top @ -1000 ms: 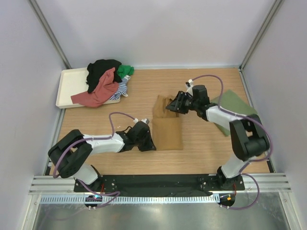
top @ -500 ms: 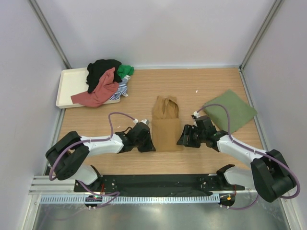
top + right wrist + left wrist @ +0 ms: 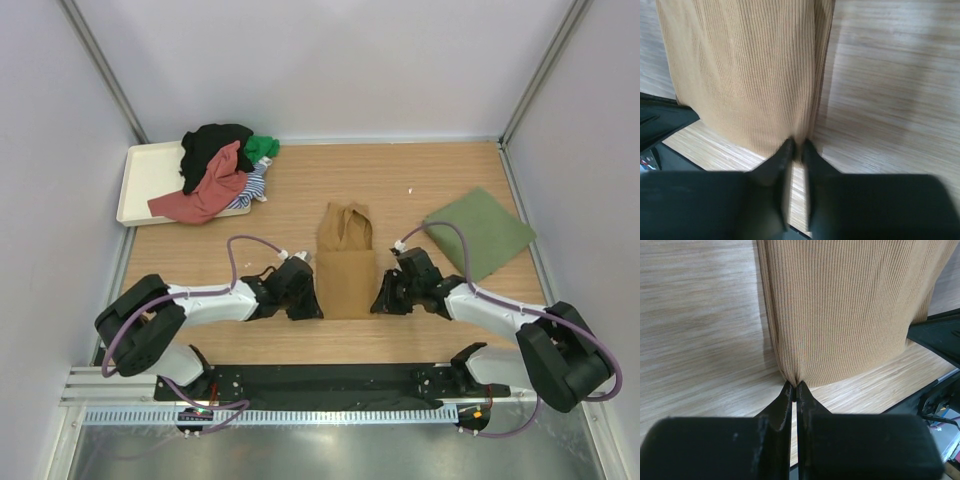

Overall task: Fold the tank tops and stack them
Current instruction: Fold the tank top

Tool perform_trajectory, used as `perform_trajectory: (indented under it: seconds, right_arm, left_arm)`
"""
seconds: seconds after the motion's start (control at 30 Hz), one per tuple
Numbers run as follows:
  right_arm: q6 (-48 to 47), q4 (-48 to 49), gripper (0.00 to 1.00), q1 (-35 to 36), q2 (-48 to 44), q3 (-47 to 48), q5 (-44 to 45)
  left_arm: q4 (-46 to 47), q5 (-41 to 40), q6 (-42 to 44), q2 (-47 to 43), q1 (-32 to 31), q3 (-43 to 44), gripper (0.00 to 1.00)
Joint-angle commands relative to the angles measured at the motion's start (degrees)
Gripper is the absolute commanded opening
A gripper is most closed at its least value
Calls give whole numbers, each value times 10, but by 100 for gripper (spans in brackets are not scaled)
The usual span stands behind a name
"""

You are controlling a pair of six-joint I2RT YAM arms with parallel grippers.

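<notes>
Left gripper [image 3: 794, 386] is clamped on the 7 o'clock corner of the mustard tank top [image 3: 347, 262]; right gripper [image 3: 797, 146] is pinched on its 5 o'clock corner. It is laid flat mid-way across the table [image 3: 250, 215].

This is a robotics lab test cell: a wood-grain table [image 3: 300, 200] is boxed in by plain white panels [image 3: 300, 60] set in bare aluminium posts [image 3: 102, 70], a left arm [image 3: 200, 298] and a right arm [image 3: 490, 310] are bolted to a black base plate [image 3: 330, 380] at its near edge, purple cables [image 3: 245, 237] loop along them, and a slotted cable duct [image 3: 330, 416] runs in front. A mustard tank top [image 3: 347, 270] lies flat between the arms; other tank tops [image 3: 215, 175] sit heaped on a cream tray [image 3: 150, 175]
</notes>
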Motion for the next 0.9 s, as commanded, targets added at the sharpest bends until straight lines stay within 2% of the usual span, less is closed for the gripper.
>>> perform_trajectory:
  seconds: [0.0,0.07,0.17,0.4,0.7,0.87]
  right_arm:
    - [0,-9,13,6,-11,-6,0]
    - [2,-27,4,6,-38,-9,-6]
    - [9,-64,2,6,-79,-6,-9]
    - [11,-189,2,6,-194,37,-11]
    - [21,-276,2,6,-253,84,-6]
    - [23,-316,2,6,-284,112,6]
  left_arm:
    - [-12,-9,-6,-22,-9,0,0]
    - [-22,-10,-8,-31,-14,0,0]
    - [-50,-13,-13,-55,-27,0,0]
    - [-147,-50,-27,-138,-90,40,0]
    - [-201,-84,-64,-158,-184,84,0]
    - [-213,-98,-82,-157,-215,99,0]
